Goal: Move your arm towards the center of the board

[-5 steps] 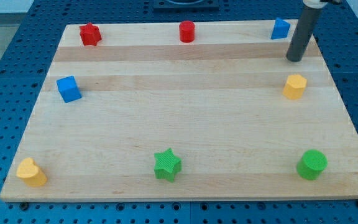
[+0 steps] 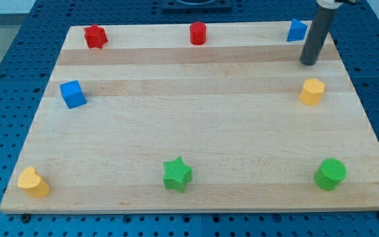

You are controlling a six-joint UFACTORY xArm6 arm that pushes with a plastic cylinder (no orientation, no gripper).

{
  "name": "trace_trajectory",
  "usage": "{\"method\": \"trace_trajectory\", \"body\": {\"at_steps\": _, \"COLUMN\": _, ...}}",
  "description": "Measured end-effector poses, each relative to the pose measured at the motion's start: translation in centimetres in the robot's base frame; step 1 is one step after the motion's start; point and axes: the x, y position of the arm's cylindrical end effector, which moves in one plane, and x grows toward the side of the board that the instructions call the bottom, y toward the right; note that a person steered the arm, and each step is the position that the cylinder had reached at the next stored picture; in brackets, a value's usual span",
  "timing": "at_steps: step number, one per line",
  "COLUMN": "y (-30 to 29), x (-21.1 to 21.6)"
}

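Note:
My tip (image 2: pixel 308 63) rests on the wooden board (image 2: pixel 196 138) near its top right corner. It is just below a blue block (image 2: pixel 297 30) and above a yellow hexagonal block (image 2: pixel 312 91), touching neither. The rod rises from the tip to the view's top edge. The board's middle lies far to the lower left of the tip.
A red star-like block (image 2: pixel 95 36) and a red cylinder (image 2: pixel 198 33) sit along the top edge. A blue cube (image 2: pixel 72 94) is at the left. A yellow block (image 2: pixel 32 182), a green star (image 2: pixel 176 174) and a green cylinder (image 2: pixel 330 174) line the bottom.
My tip has slid slightly to the view's left. No block has moved.

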Motion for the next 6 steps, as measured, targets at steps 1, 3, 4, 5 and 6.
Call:
{"method": "trace_trajectory", "body": {"at_steps": 1, "y": -1.2, "x": 0.0}}
{"method": "trace_trajectory", "body": {"at_steps": 3, "y": -4.9, "x": 0.0}}
{"method": "trace_trajectory", "body": {"at_steps": 4, "y": -8.5, "x": 0.0}}
{"method": "trace_trajectory", "body": {"at_steps": 5, "y": -11.8, "x": 0.6}}
{"method": "trace_trajectory", "body": {"at_steps": 6, "y": -14.9, "x": 2.7}}
